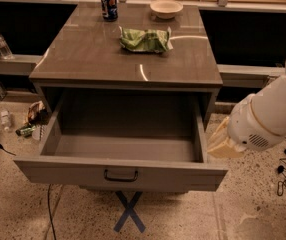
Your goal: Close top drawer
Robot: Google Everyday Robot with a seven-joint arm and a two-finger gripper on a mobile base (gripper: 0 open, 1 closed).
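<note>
The top drawer [125, 148] stood pulled out beneath the bench [93, 54] top, its dark handle [120, 175] at 6 o'clock. The hand [222, 143] hung just beside the drawer's right wall, at its 3 o'clock, partly hidden behind the white arm [268, 119]. It was closed.
</note>
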